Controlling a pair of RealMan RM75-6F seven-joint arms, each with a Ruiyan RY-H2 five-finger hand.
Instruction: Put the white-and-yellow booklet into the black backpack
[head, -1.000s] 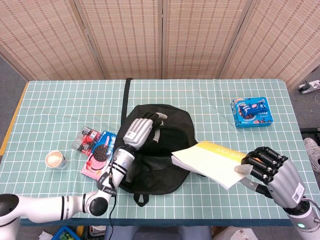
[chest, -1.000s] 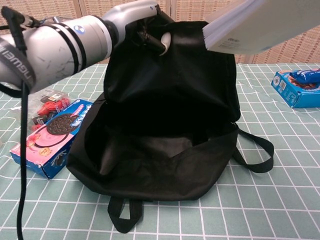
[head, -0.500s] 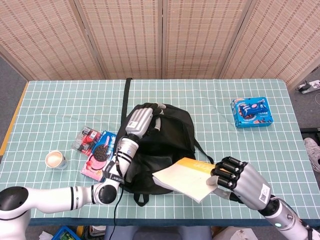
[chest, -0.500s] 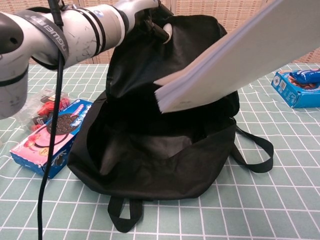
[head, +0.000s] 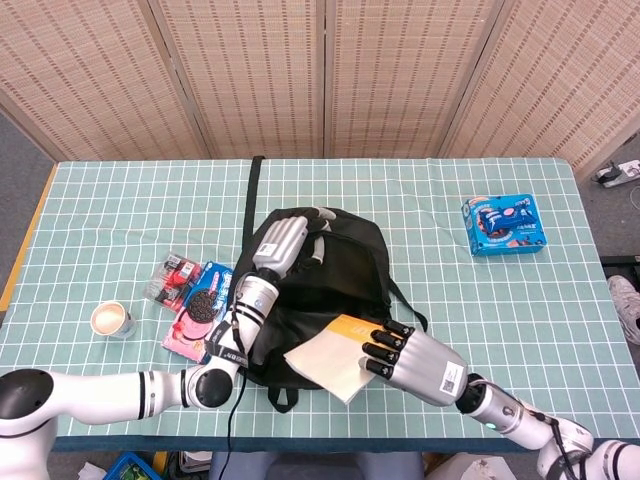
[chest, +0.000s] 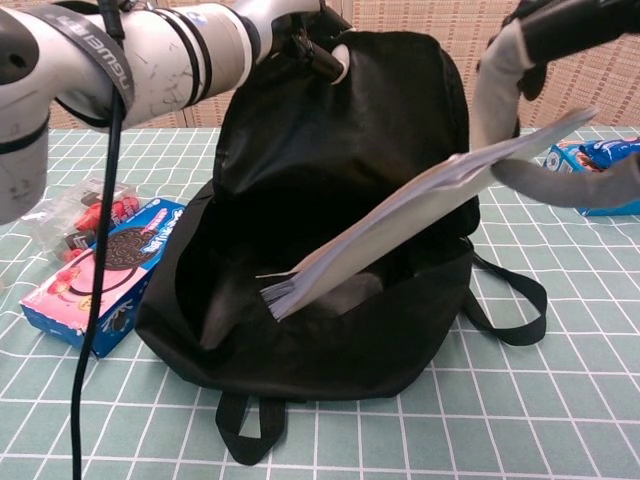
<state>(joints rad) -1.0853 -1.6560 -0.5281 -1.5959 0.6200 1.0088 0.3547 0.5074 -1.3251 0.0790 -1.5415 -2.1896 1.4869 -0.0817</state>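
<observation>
The black backpack (head: 320, 285) lies mid-table with its mouth facing the near edge. My left hand (head: 281, 244) grips its top flap and holds it up, so the mouth gapes in the chest view, where the backpack (chest: 300, 340) fills the middle. My right hand (head: 415, 354) grips the white-and-yellow booklet (head: 328, 357) by its right edge. The booklet (chest: 400, 215) slopes down to the left, and its lower corner is level with the backpack's opening. In the chest view my right hand (chest: 545, 90) shows at the upper right, and my left arm (chest: 150, 55) crosses the top left.
A pink cookie box (head: 198, 308) and a small packet of red snacks (head: 172, 277) lie left of the backpack. A paper cup (head: 110, 320) stands further left. A blue cookie box (head: 503, 224) sits at the far right. A black strap (head: 252, 195) runs toward the table's back.
My right hand has carried the booklet left and down, from beside the backpack to its mouth, tilting the leading corner downward. My left hand keeps holding the flap up.
</observation>
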